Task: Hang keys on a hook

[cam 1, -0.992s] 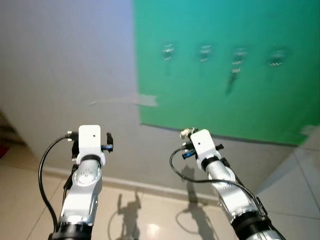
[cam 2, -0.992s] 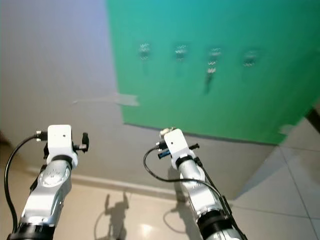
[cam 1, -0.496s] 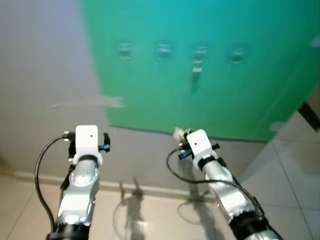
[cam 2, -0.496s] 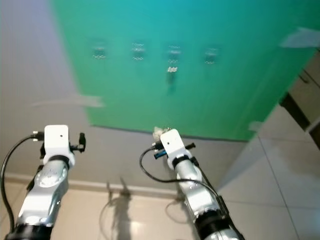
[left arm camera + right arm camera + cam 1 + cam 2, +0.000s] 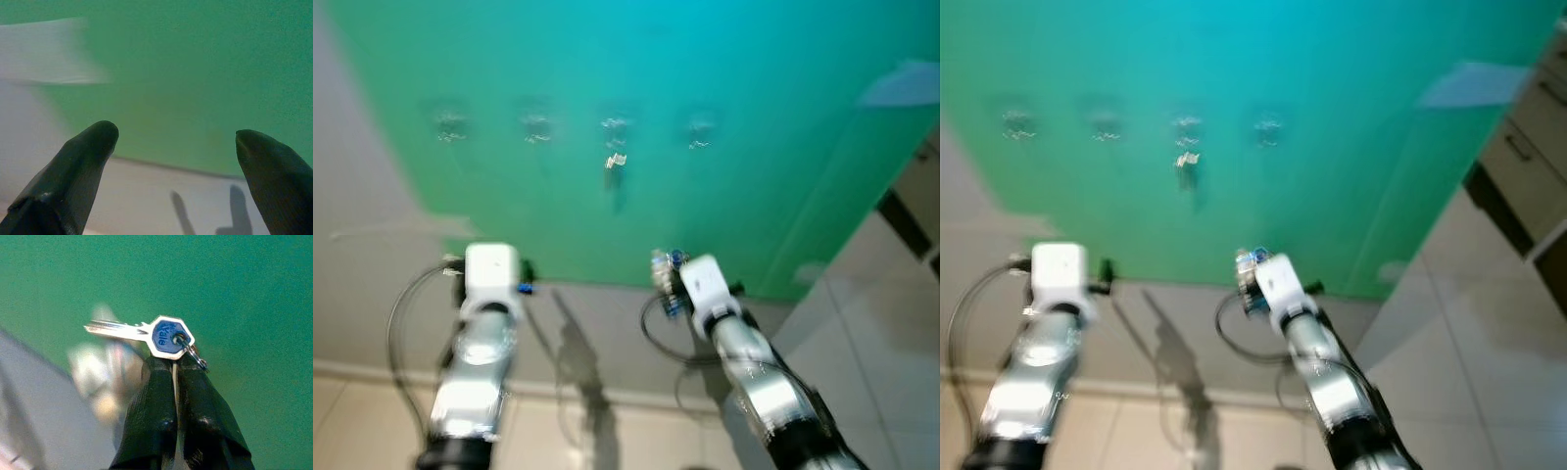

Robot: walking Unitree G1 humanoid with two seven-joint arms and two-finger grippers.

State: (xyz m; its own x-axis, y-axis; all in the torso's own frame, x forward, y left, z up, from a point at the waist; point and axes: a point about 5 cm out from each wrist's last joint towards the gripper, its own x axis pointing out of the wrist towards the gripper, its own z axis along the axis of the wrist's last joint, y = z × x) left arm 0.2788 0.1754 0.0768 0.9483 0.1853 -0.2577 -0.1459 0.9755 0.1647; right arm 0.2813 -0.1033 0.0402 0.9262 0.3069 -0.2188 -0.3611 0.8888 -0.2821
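Right gripper [image 5: 173,363] pinching keys [image 5: 156,333] — green board [image 5: 705,215], hooks [image 5: 615,125]

Left gripper [image 5: 176,137] fingers [image 5: 73,171] spread wide apart, nothing between them, facing green panel [image 5: 205,73] with blurred pale tape strip [image 5: 49,51] and grey wall [image 5: 146,196] beneath, shadows on it.

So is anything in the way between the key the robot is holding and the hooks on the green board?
Nothing visible. The right gripper pinches the key, and bare green board lies between it and the hooks.
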